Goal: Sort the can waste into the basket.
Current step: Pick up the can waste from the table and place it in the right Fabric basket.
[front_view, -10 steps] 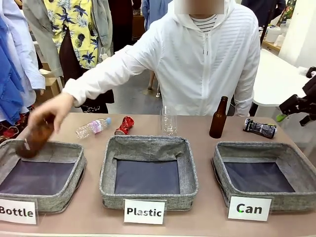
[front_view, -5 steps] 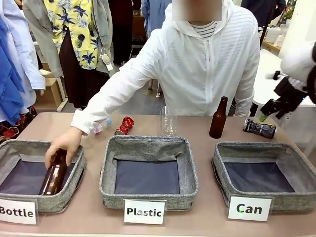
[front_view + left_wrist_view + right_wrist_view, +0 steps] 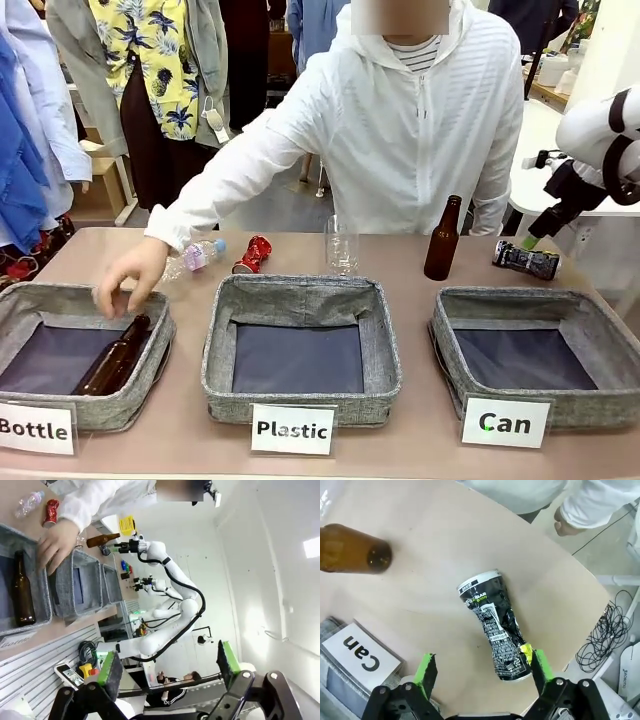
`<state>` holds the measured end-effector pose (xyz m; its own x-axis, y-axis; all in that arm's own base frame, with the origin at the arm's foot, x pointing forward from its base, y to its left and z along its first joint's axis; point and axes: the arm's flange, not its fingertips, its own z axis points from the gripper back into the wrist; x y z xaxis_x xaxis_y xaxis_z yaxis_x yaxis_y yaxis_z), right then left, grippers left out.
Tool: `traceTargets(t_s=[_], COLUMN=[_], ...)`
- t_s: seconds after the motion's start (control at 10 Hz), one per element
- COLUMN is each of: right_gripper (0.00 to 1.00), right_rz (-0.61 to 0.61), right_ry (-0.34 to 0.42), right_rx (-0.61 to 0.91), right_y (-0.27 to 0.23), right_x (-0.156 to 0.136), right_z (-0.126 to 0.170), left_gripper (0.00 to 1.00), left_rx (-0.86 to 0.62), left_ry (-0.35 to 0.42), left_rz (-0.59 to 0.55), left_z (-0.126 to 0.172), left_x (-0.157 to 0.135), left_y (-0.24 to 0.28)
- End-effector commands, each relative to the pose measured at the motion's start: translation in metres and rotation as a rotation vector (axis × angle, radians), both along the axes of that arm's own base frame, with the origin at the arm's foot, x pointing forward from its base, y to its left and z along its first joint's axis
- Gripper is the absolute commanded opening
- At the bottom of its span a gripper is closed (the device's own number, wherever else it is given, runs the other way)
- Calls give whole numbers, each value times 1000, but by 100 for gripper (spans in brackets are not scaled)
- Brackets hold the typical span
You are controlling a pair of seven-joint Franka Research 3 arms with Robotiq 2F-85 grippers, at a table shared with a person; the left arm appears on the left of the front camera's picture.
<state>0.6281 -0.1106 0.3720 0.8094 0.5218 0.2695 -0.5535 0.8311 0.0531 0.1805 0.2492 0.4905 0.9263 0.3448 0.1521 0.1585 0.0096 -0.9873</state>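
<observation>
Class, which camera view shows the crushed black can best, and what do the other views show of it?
The right wrist view: the black can lies large, from above, print legible, before the right gripper, jaws open. The front view shows it small, beyond the Can basket. The left wrist view: too small to tell.

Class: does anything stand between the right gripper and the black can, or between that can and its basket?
Nothing visible. The open right gripper hangs over the black can; the brown bottle stands aside; bare table lies before the Can basket.

A lab: card-labelled baskets (image 3: 520,300) on a table (image 3: 420,435), cables (image 3: 602,645) coiled beside it.
</observation>
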Motion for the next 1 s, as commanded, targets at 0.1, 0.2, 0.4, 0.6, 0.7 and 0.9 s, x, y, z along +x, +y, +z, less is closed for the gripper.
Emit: traceTargets(t_s=[0.1, 0.2, 0.4, 0.6, 0.7, 0.9], right_gripper=[100, 100, 100, 100, 100, 100], right_rz=[0, 190, 455, 531, 539, 552], right_ry=[0, -59, -215, -189, -172, -160], right_rx=[0, 16, 17, -16, -38, -60], right_y=[0, 2, -3, -5, -4, 3], right_x=[0, 7, 18, 24, 25, 33], right_z=[0, -4, -11, -28, -33, -42], left_gripper=[100, 100, 100, 100, 100, 100], left_rx=[32, 32, 64, 107, 213, 61], left_ry=[21, 39, 118, 233, 282, 165], left_rz=[-106, -170, -340, -457, -470, -422], left_z=[4, 1, -18, -52, -69, -40], left_x=[18, 30, 54, 63, 67, 67], left_y=[-44, -67, -118, -157, -161, -147])
